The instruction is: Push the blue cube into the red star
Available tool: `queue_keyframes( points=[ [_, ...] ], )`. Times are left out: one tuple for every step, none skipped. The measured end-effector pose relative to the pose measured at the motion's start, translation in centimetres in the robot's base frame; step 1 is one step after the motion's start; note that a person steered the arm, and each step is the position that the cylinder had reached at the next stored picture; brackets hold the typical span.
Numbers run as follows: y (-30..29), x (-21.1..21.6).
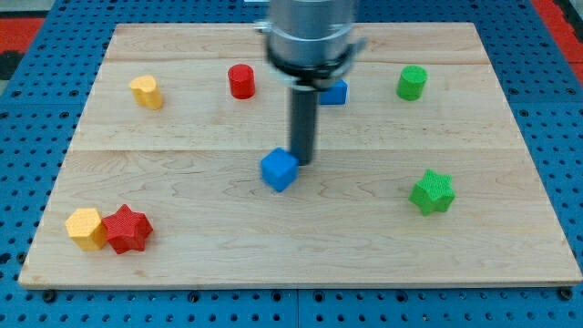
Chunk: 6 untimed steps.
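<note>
The blue cube (279,170) lies near the middle of the wooden board. The red star (127,229) sits at the view's bottom left, touching a yellow block (86,228) on its left. My tip (301,161) stands right against the blue cube's upper right side. The rod comes down from the arm's grey body at the view's top centre.
A yellow block (147,91) and a red cylinder (241,81) lie at the top left. A second blue block (334,91) is partly hidden behind the rod. A green cylinder (412,82) is at top right, a green star (432,192) at right.
</note>
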<state>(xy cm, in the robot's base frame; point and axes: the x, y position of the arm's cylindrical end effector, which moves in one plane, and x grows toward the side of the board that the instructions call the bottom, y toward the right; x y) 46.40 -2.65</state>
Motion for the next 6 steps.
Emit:
queue_keyframes(
  points=[
    [-6.1, 4.1],
    [-6.0, 5.2],
    [-2.8, 4.3],
    [-2.4, 6.4],
    [-6.1, 8.4],
    [-6.2, 8.7]
  ],
)
